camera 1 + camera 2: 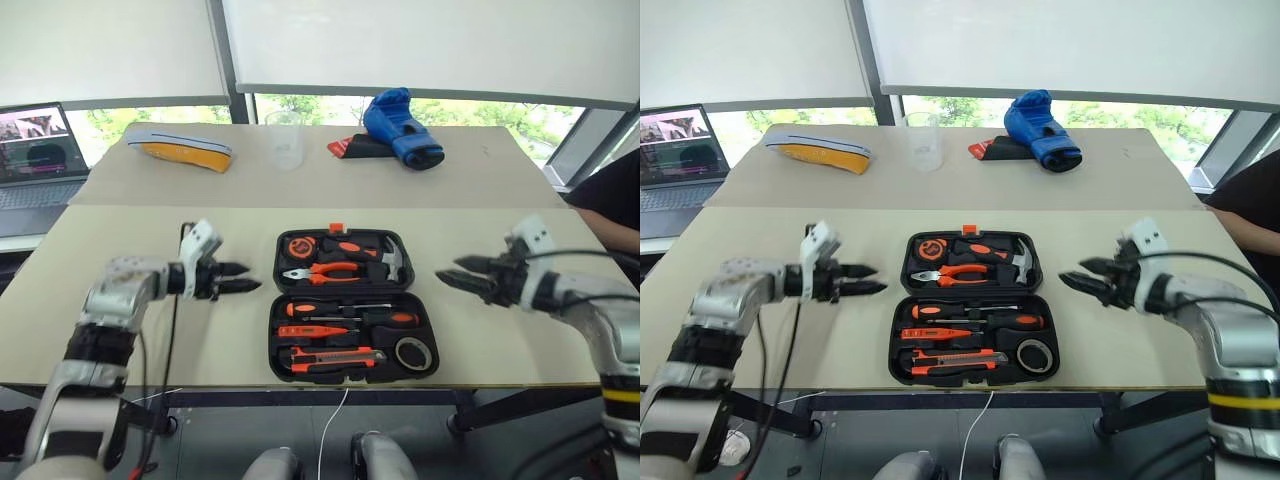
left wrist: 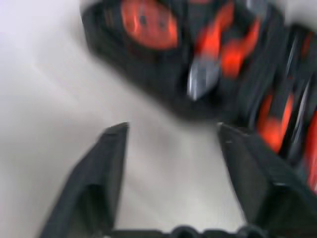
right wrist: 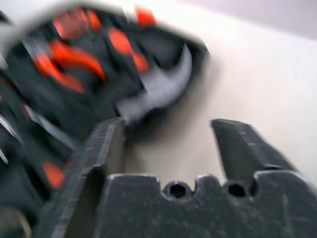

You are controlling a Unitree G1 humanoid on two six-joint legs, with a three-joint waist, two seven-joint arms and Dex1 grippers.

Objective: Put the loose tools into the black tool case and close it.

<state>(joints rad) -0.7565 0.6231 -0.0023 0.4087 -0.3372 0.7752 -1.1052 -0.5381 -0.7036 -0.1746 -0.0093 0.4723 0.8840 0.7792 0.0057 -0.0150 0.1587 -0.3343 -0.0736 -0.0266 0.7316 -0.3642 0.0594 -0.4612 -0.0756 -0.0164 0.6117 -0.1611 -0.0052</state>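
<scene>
The black tool case (image 1: 274, 345) lies open flat on the near table, its small orange latch at the far edge. In its near half lie two black-and-orange screwdrivers (image 1: 345, 312), an all-orange screwdriver (image 1: 315, 330), a utility knife (image 1: 335, 358) and a roll of black tape (image 1: 412, 352). The far half holds a tape measure (image 1: 299, 247), pliers (image 1: 335, 270) and a hammer (image 1: 393, 258). My left gripper (image 1: 250, 277) hovers open left of the case, pointing at it. My right gripper (image 1: 452, 270) hovers open to its right. Both wrist views show empty fingers (image 2: 111, 163) (image 3: 237, 144) facing the case.
On the far table sit a blue boxing glove (image 1: 400, 125), a red-black item (image 1: 350, 148), a clear cup (image 1: 285, 140) and a yellow-grey object (image 1: 180, 148). A laptop (image 1: 35, 150) stands at far left. A person's dark sleeve (image 1: 610, 205) shows at the right edge.
</scene>
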